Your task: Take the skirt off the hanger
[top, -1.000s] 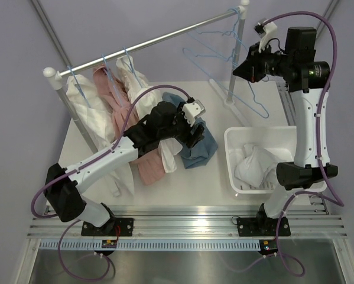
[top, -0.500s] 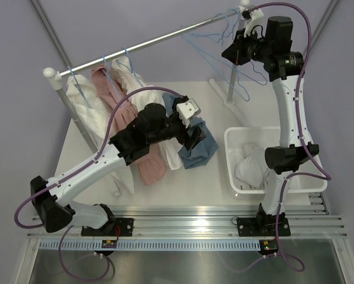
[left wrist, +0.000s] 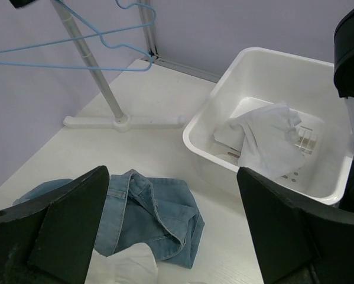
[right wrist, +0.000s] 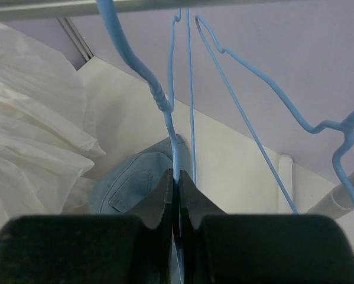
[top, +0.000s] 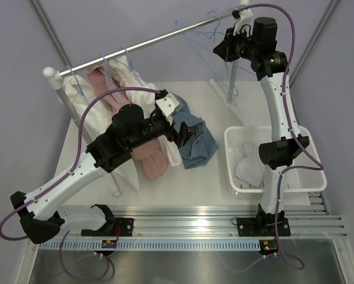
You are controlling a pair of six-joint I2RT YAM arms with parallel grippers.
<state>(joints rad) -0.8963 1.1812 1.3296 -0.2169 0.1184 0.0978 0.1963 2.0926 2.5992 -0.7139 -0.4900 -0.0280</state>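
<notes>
Skirt removal is judged done from above: the crumpled blue denim skirt [top: 197, 142] is laid on the white table [top: 182, 183] beneath the left gripper [top: 182, 132], while the right gripper [top: 220, 50] is raised to the metal rail [top: 147, 41]. At the left wrist, jaws are seen spread and empty over the denim. At the right wrist, a bare blue wire hanger [right wrist: 161, 99] is pinched by its shoulder, presumably to hang it on the rail.

Bare table [top: 215, 121] lies open between the skirt [top: 195, 141] and the basket [top: 247, 129], back to the post [left wrist: 91, 62]. Leftward, hung clothes [top: 109, 89] crowd the rail [top: 159, 39]. At its right end the right gripper [right wrist: 177, 180] pinches one hanger [right wrist: 162, 100], with more alongside.
</notes>
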